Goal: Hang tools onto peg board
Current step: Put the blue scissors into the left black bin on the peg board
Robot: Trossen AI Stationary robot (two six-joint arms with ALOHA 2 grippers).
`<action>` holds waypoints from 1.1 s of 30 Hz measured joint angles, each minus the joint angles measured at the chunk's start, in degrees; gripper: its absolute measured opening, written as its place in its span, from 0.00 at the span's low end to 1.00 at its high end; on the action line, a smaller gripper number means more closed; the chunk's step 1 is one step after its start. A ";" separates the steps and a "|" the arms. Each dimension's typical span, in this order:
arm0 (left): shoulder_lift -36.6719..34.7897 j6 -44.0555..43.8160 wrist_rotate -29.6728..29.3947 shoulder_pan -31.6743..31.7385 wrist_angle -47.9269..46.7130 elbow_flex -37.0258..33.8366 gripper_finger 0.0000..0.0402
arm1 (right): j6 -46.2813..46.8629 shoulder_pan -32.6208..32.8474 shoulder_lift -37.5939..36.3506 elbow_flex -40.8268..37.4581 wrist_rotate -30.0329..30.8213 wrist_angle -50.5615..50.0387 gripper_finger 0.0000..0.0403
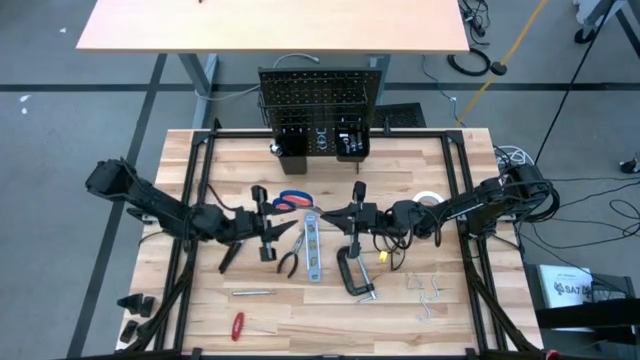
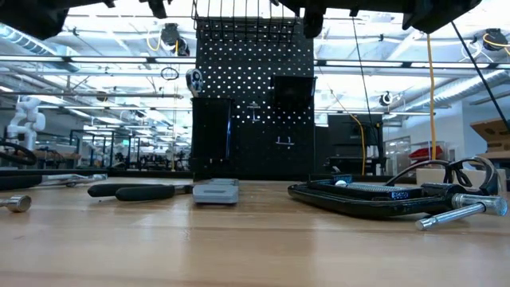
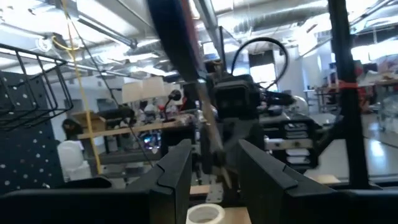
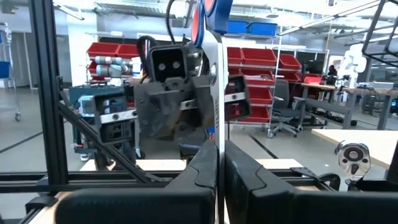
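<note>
My right gripper (image 1: 347, 213) reaches in from the table's right and is shut on the scissors (image 1: 292, 201). Their red and blue handles point at my left gripper (image 1: 265, 222). That gripper is open above the table's middle, its fingers (image 3: 177, 171) close to the scissors' handle end; whether they touch it I cannot tell. The black peg board (image 1: 320, 98) stands upright at the far edge with two black bins (image 1: 350, 145) on its lower part. The level (image 1: 312, 245), pliers (image 1: 290, 262), C-clamp (image 1: 355, 272), red screwdriver (image 1: 238, 325) and white tape roll (image 1: 430, 199) lie on the tabletop. My right gripper pinches the scissors' thin blade (image 4: 218, 134) between its two fingers (image 4: 202, 165). The fingers come level from the table's right and lie along the blade. The scissors reach on past the fingertips, handles (image 4: 204, 14) toward my left arm, clear of the table.
A silver wrench (image 1: 252, 293) lies near the front left, and several loose metal hooks (image 1: 430, 295) near the front right. A black frame (image 1: 200, 200) runs round the tabletop. In the low view the level (image 2: 215, 191) and C-clamp (image 2: 382, 198) lie before the peg board (image 2: 255, 104).
</note>
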 joint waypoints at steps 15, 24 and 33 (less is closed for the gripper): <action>0.73 -5.96 1.84 2.29 -8.43 7.11 0.30 | -1.45 -1.18 0.02 0.00 -0.86 -0.12 0.00; 0.71 -5.55 -0.28 4.07 -9.23 9.11 0.30 | -2.31 -1.16 0.02 0.00 -0.88 -0.16 0.00; 0.71 -5.55 0.66 3.98 -1.38 9.11 0.30 | -2.28 -1.20 0.02 0.04 -0.84 -1.47 0.00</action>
